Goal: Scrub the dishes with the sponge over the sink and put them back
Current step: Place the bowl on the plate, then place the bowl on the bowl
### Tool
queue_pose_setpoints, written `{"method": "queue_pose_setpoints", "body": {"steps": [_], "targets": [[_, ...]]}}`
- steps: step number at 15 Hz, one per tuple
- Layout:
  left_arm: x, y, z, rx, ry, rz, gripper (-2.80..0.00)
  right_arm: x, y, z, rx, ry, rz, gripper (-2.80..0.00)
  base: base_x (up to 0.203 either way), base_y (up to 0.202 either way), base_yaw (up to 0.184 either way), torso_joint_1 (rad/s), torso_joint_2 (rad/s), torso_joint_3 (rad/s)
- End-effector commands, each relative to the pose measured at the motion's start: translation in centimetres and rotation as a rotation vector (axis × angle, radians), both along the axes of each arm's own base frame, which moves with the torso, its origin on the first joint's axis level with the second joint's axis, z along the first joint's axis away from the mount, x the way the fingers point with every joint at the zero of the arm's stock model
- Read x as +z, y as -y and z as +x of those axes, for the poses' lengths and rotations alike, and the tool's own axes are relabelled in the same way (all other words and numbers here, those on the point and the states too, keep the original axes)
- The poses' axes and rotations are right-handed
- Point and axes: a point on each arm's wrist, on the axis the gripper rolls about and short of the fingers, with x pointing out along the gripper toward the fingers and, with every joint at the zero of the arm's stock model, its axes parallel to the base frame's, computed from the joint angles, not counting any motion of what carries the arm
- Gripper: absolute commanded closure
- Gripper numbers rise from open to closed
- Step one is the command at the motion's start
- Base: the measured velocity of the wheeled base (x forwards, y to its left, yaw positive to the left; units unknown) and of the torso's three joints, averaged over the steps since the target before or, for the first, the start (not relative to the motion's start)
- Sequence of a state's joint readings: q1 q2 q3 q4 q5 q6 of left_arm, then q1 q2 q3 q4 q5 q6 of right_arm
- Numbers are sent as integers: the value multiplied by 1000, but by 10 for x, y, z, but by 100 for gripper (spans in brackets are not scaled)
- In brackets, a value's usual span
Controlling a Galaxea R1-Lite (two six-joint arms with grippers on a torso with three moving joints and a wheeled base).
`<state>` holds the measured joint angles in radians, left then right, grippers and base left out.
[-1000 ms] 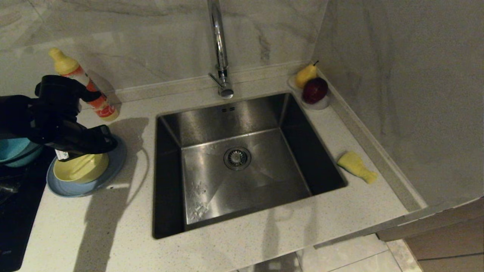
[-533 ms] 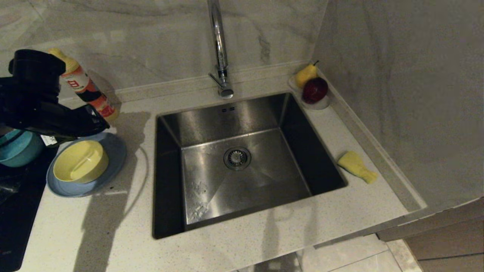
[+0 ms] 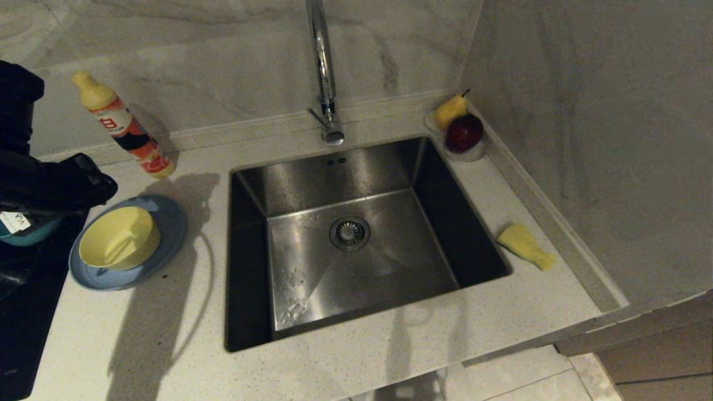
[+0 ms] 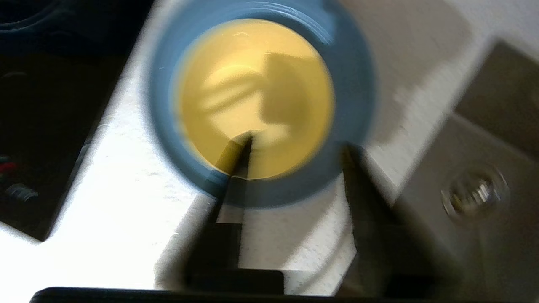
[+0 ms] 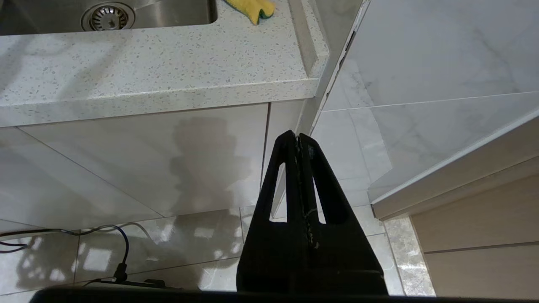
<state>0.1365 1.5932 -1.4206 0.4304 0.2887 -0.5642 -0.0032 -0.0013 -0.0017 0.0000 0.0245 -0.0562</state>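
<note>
Hovering over the stack of dishes at the left end of the tabletop, the left end effector has its two fingers apart with nothing between them; the blurred wrist view shows a moderate gap rather than a wide one. Below it the yellow bowl sits inside the flat blue plate, just left of the sink. The teal bowl lies further left, mostly hidden under the arm. The sponge lies on the tabletop right of the sink, well apart from the dishes and untouched. The right end effector hangs parked below the tabletop's near edge, fingers pressed together and holding nothing.

The step in hand looks like the left arm rising away from the yellow bowl, with no scrubbing begun. The next move would call for drawing the arm further left, leaving the bowl on the plate. The bowl looks light and smooth, so a shallow pinch could slip, or it could drag the plate along.
</note>
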Motion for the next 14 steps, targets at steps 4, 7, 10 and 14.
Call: {"method": "queue_pose_setpoints", "body": {"steps": [4,7,10,14], "targets": [[-4,-35,14,116,-20,12,0,0,0,0,0,-1,-1,0,0,0,0,0,0,0],[-20,-74,35,201,-68,20,0,0,0,0,0,-1,-1,0,0,0,0,0,0,0],[-20,-112,54,264,-62,34,-280,0,0,0,-1,-1,-1,0,0,0,0,0,0,0],[-19,-129,69,187,-16,-10,-280,0,0,0,-1,-1,-2,0,0,0,0,0,0,0]]}}
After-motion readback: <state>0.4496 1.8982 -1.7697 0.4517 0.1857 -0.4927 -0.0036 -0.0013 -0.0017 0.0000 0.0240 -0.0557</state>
